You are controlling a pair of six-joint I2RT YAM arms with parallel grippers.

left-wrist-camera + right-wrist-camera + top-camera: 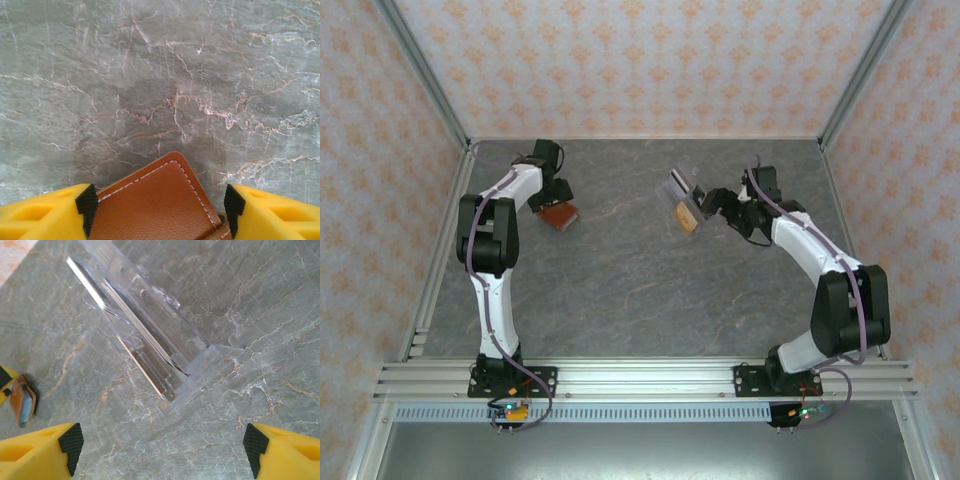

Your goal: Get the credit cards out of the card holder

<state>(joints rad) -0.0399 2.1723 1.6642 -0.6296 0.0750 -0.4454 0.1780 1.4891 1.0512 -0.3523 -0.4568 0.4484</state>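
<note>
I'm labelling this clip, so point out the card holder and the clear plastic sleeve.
card holder (155,205): left wrist view, stitched brown outer face.
clear plastic sleeve (150,335): right wrist view, its middle.

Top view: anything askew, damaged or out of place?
Nothing damaged or spilled. The clear plastic sleeve lies diagonally at the far right, a yellowish-tan card at its near end. The reddish-brown leather card holder lies far left, straddled by the left gripper.
</note>
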